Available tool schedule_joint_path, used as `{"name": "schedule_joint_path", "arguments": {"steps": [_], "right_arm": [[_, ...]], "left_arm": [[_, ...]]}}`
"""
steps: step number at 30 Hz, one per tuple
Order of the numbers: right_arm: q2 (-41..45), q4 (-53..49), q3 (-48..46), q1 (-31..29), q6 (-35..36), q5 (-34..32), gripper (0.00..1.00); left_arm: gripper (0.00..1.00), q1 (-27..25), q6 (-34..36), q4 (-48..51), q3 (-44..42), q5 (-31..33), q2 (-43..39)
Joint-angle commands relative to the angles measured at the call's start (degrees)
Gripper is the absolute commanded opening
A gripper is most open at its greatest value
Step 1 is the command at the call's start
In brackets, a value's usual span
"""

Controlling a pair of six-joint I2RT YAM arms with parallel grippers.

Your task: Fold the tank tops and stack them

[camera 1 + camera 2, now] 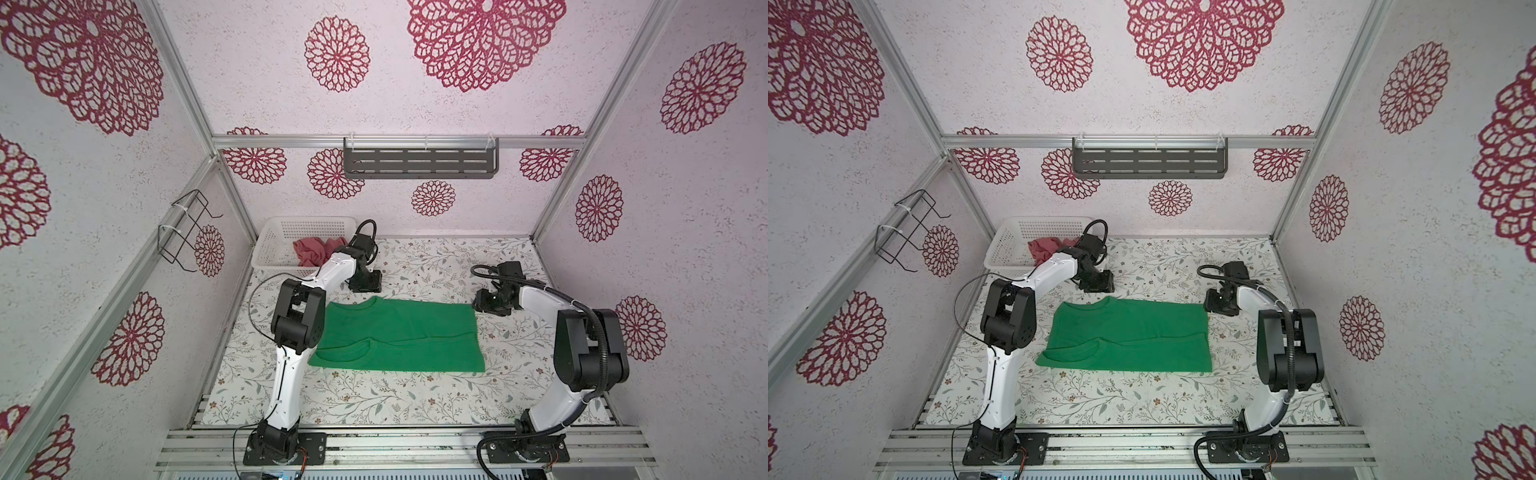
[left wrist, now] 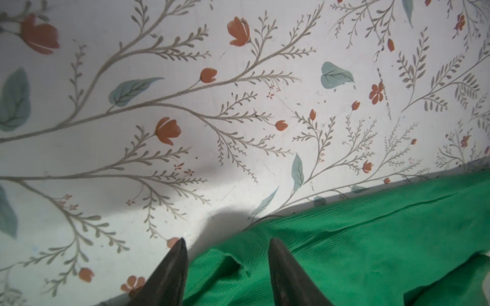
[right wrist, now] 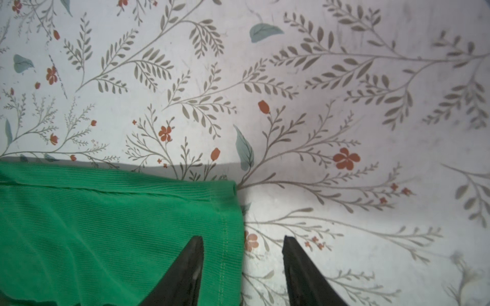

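The bright green tank top [image 1: 399, 336] [image 1: 1129, 336] lies flat on the floral table in both top views, straps to the left and hem to the right. My left gripper [image 1: 365, 286] [image 2: 228, 242] hovers open over its far edge at the armpit, with a green fold [image 2: 225, 267] under the gap between the jaws. At the far right corner my right gripper [image 1: 490, 302] [image 3: 242, 238] is open and straddles the stitched hem edge [image 3: 225, 251], one finger over cloth and one over table. The rose-red tank top [image 1: 316, 251] [image 1: 1050, 247] lies crumpled in the white basket [image 1: 307, 220].
The basket stands at the table's back left corner, just behind my left arm. A grey slotted shelf [image 1: 419, 160] hangs on the back wall and a black wire rack [image 1: 187, 232] on the left wall. Aluminium rails [image 1: 399, 444] run along the front edge.
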State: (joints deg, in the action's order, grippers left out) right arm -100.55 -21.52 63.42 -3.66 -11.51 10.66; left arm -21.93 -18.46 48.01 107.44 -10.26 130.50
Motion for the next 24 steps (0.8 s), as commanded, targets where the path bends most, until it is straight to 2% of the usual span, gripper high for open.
{"name": "schedule_joint_path", "arguments": {"steps": [1, 10, 15, 18, 22, 24], "right_arm": [[-1.9, 0.5, 2.7, 0.2, 1.6, 1.2, 0.52], [-8.5, 0.3, 7.5, -0.8, 1.5, 3.4, 0.51], [-10.8, -0.1, 8.9, -1.5, 1.7, 3.8, 0.46], [-11.8, -0.8, 10.1, -1.7, 2.0, 4.1, 0.36], [-12.1, -2.9, 12.1, -1.8, 3.2, 4.3, 0.09], [-11.4, -4.0, 12.6, -1.9, 3.9, 3.4, 0.00]], "left_arm": [[0.41, -0.9, 0.6, 1.1, 0.5, -1.5, 1.3], [0.23, -1.2, 0.3, 0.9, 0.7, -2.0, 2.0], [0.07, -1.2, 0.3, 1.4, 0.8, -1.4, 2.1], [0.01, -1.2, 0.4, 1.6, 1.0, -1.2, 2.1], [0.00, -1.1, 0.7, 2.1, 1.8, -0.9, 2.3], [0.00, -1.1, 0.8, 2.2, 2.0, -0.8, 1.9]]}}
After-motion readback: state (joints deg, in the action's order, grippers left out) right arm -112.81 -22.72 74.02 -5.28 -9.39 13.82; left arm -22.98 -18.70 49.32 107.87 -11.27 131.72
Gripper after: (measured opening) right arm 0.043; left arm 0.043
